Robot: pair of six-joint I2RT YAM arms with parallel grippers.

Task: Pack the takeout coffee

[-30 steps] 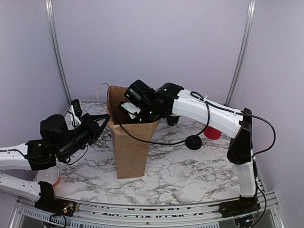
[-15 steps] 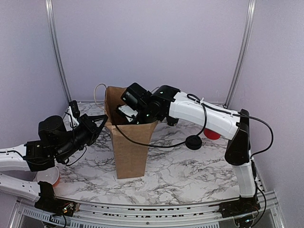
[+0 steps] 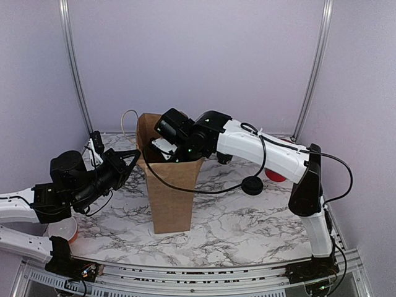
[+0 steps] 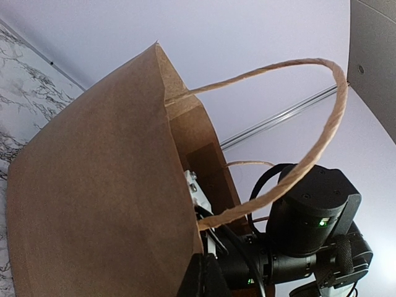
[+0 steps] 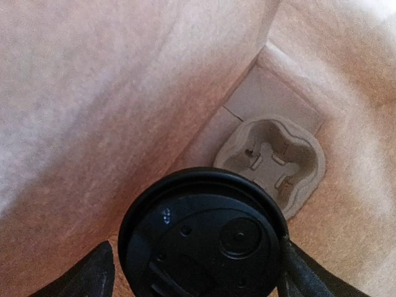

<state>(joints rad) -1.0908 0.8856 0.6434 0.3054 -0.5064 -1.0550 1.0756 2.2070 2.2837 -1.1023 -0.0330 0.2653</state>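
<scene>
Left tool [image 4: 201, 281] pinching the brown paper bag [image 3: 170, 198], right tool [image 5: 197, 275], grip unclear, should seat black-lidded coffee cup [image 5: 201, 238] squarely in moulded pulp tray [image 5: 272, 154].

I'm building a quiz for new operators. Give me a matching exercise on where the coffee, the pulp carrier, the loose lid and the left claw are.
1 takeout coffee
2 pulp carrier
3 loose lid
4 left claw

a on the table, beside the paper bag
b pinching the bag's rim
c flat on the bag's floor
d inside the bag, above the carrier

Pairs: 1-d, 2-c, 3-a, 4-b
</scene>
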